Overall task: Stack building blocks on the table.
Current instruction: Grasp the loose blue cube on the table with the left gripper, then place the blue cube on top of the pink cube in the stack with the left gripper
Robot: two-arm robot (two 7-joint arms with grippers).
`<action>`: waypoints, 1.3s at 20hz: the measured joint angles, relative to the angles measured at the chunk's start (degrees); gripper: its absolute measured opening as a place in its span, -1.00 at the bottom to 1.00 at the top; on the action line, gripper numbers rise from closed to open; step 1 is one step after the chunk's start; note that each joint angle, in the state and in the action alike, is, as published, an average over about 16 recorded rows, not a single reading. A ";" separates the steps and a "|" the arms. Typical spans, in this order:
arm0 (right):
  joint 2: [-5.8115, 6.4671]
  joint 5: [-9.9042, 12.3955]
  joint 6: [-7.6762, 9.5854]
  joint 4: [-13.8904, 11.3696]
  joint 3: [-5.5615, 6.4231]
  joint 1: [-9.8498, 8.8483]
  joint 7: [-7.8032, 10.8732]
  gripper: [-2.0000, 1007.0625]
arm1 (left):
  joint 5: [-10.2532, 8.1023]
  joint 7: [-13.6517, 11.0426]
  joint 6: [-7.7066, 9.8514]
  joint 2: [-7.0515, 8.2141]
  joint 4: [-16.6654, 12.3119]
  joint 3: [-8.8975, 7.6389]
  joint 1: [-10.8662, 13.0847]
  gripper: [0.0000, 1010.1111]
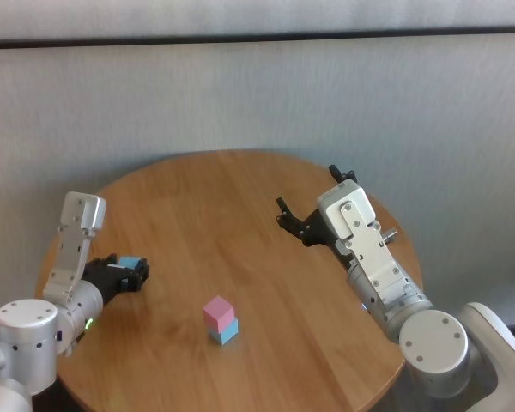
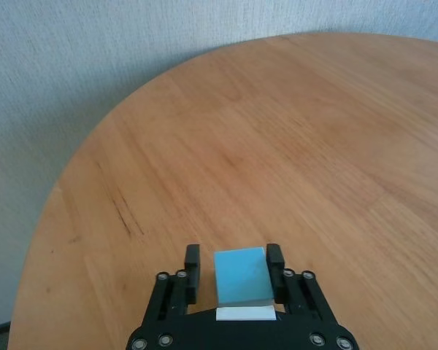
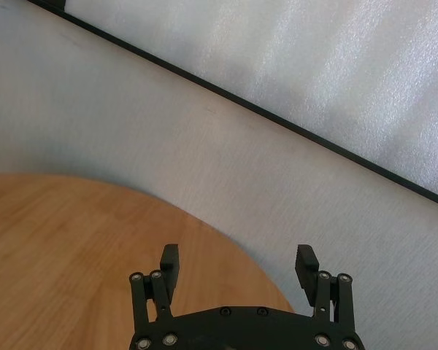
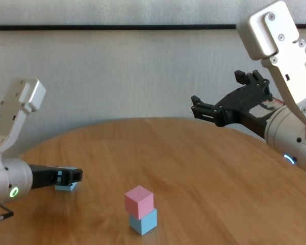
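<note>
A pink block [image 1: 217, 310] sits on a light blue block [image 1: 227, 331] as a two-high stack near the front middle of the round wooden table [image 1: 215, 197]; the chest view shows the pink block [image 4: 138, 199] on the blue one [image 4: 144, 222]. My left gripper [image 1: 136, 269] is low at the table's left side, closing on the second light blue block [image 1: 130, 262]. The left wrist view shows this block [image 2: 241, 277] between the fingers [image 2: 192, 261]. My right gripper [image 1: 306, 187] is open and empty, raised above the table's right side, seen also in the chest view [image 4: 215, 89].
A pale wall runs close behind the table [image 4: 153, 66]. The table's far rim [image 2: 73, 160] curves just beyond my left gripper. Bare wood lies between the stack and both grippers.
</note>
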 joint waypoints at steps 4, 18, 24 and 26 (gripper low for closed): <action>0.00 0.00 0.00 0.00 0.00 0.00 0.00 0.99 | -0.03 -0.65 -0.02 0.24 -0.45 0.16 0.17 0.02; 0.00 0.00 0.00 0.00 0.00 0.00 0.00 1.00 | 0.00 -10.08 -2.33 6.76 -10.17 4.20 3.58 -0.22; 0.00 0.00 0.00 0.00 0.00 0.00 0.00 1.00 | -1.19 -14.89 -4.05 10.56 -15.98 6.01 5.96 -0.22; 0.00 0.00 0.00 0.00 0.00 0.00 0.00 1.00 | -1.87 -16.26 -4.37 11.50 -17.60 6.40 6.63 -0.22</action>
